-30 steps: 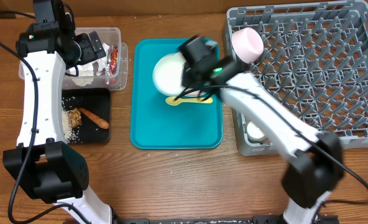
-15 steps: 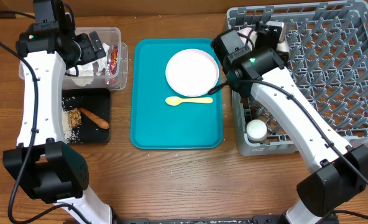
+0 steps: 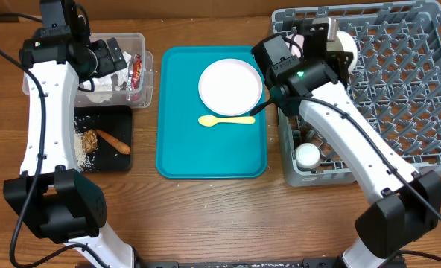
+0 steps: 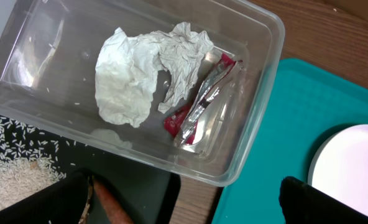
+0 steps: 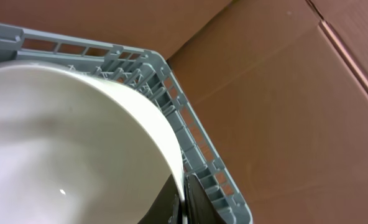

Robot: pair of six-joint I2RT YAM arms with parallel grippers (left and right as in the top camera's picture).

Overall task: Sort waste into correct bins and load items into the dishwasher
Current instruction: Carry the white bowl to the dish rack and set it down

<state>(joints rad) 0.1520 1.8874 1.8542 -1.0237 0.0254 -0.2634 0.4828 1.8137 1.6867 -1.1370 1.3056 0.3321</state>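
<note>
- Left tool (image 3: 115,53) gapes wide, empty, above the tub (image 4: 268,74) holding napkin (image 4: 134,74) and wrapper (image 4: 202,102).
- Plate (image 3: 230,87) lies on the teal tray (image 3: 176,149), spoon (image 3: 226,120) at its 6 o'clock.
- Right tool (image 5: 184,202) pinches a bowl (image 5: 66,143) by its rim at the rack's (image 3: 399,89) 10 o'clock corner.
- Cup (image 3: 307,155) sits at the rack's 7 o'clock.

Bright, even light fills every view; shadows fall soft. Glare streaks the clear tub (image 4: 47,56); the near bowl (image 5: 66,143) blurs.
</note>
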